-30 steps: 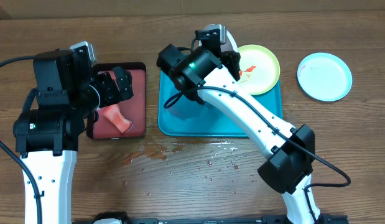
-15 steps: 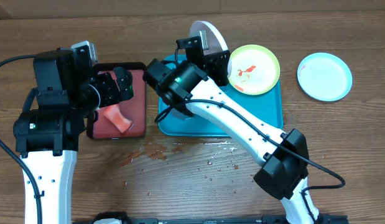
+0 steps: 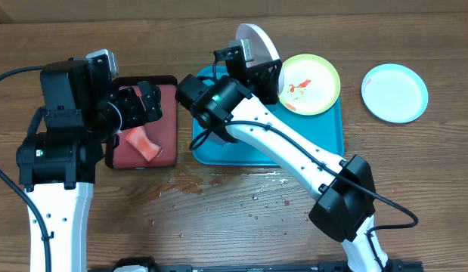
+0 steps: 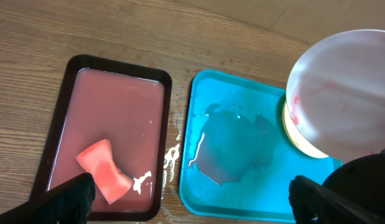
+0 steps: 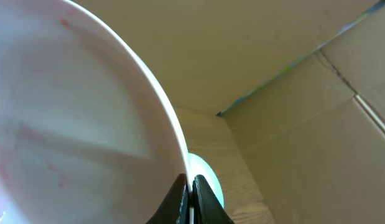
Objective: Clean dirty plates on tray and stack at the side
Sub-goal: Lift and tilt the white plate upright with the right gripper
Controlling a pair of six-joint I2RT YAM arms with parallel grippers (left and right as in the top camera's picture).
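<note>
At the far rim of the tray, right gripper (image 5: 190,186): fingers nearly closed, pinching the thin edge of the white plate (image 5: 74,124). The plate hangs off the surface, standing on edge. The wrist view shows its pale face with faint red smears. From overhead the plate (image 3: 258,41) sits above the tray's back left corner. Its dirty face is turned toward the left arm, as the left wrist view confirms.

Left gripper (image 3: 148,104): fingers (image 4: 68,199) spread wide at the frame's lower corners, nothing between them. It hovers over the dark red tray (image 4: 117,62), which holds pinkish water and a pink sponge (image 4: 104,171) at the near end.

Key relation: the held plate lies to the right of the left gripper, across the gap between the two trays, and the sponge lies directly below that gripper. The left arm is much the nearer to the sponge. My judgement is that wiping needs the left arm to take the sponge first, then reach right to the upright face.

Teal tray (image 3: 218,147): puddle of water on its floor. The yellow-green plate (image 3: 313,83) lies flat at its far right corner, red smears showing, overhanging the rim. The light blue plate (image 3: 395,92) lies flat on the wooden table (image 3: 415,189), well right of the tray, and looks clean. Droplets spot the table in front of the tray.
</note>
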